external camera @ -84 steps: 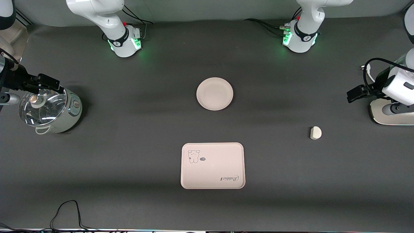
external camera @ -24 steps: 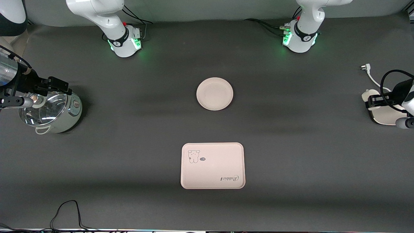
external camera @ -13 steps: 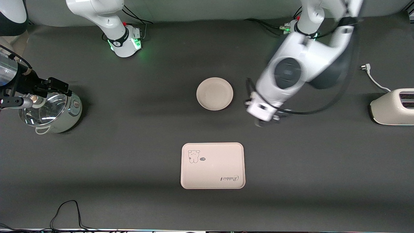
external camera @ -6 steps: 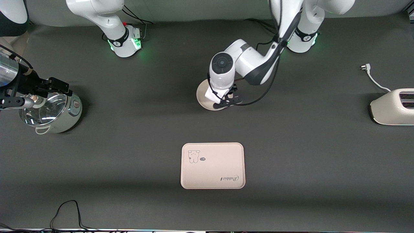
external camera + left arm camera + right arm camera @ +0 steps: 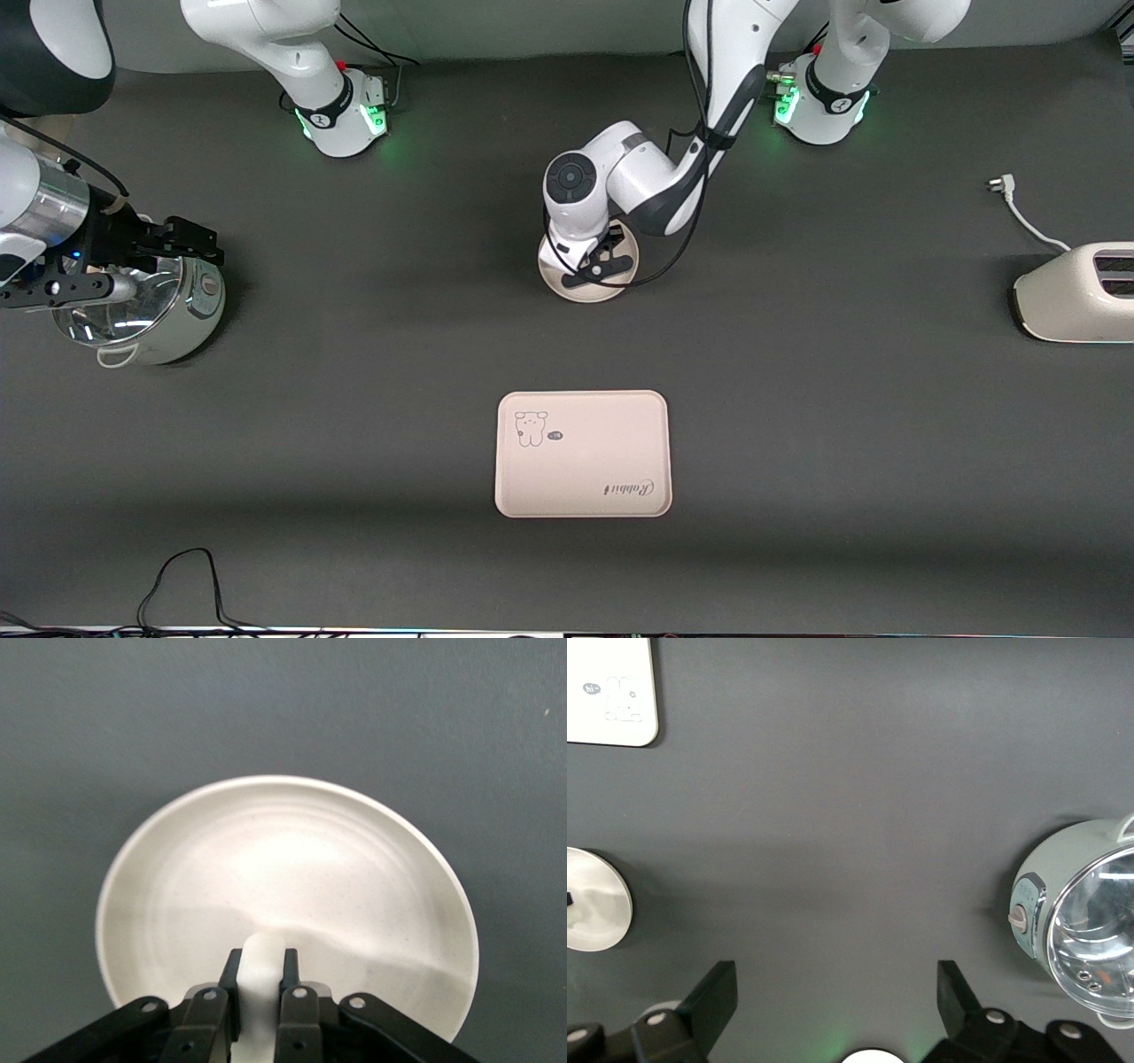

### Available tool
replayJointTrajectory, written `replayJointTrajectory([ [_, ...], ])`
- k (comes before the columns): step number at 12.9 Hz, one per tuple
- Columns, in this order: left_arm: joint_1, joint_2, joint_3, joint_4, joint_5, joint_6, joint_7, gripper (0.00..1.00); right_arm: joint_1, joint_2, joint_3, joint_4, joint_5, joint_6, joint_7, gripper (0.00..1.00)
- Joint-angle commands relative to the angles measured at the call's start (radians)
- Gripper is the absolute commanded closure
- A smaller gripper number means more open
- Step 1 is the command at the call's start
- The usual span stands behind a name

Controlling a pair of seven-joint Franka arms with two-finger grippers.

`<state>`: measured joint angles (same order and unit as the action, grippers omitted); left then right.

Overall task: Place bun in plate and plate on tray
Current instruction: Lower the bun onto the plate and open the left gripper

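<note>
Dark table (image 5: 354,399): left claw (image 5: 262,990) over plate (image 5: 177,868) clenching bun (image 5: 262,966); right claw (image 5: 837,997) spread above pot (image 5: 133,306).

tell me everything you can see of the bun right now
The bun is a small, smooth white lump, pinched between the left gripper fingers and held just over the round cream plate, inside its rim. Only its top edge shows between the fingers; whether it touches the plate cannot be told.
</note>
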<state>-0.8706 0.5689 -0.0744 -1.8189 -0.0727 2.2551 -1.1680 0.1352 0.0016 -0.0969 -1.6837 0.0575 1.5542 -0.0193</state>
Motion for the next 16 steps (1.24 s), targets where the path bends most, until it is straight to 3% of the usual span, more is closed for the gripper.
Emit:
replayJointTrajectory([
  [1,-0.028,0.009,0.018,-0.01,0.01,0.029,-0.041,0.5,0.007,-0.014,-0.006,0.002,-0.001,0.007,-0.001,0.0],
  [2,-0.027,0.009,0.018,-0.01,0.01,0.024,-0.059,0.05,0.033,-0.008,-0.006,0.002,-0.001,0.014,0.04,0.0],
  [3,-0.027,0.006,0.018,-0.011,0.011,0.015,-0.088,0.0,0.058,0.0,-0.006,0.002,-0.001,0.024,0.097,0.0],
  [8,-0.016,-0.036,0.024,-0.01,0.013,0.001,-0.09,0.0,0.17,0.04,-0.006,0.001,0.002,0.059,0.238,0.0],
  [11,0.053,-0.162,0.053,-0.005,0.036,-0.094,-0.05,0.0,0.207,0.054,-0.006,0.001,0.062,0.099,0.289,0.0],
  [16,0.353,-0.36,0.054,-0.003,0.065,-0.205,0.241,0.0,0.239,0.063,-0.006,-0.001,0.134,0.129,0.294,0.0],
])
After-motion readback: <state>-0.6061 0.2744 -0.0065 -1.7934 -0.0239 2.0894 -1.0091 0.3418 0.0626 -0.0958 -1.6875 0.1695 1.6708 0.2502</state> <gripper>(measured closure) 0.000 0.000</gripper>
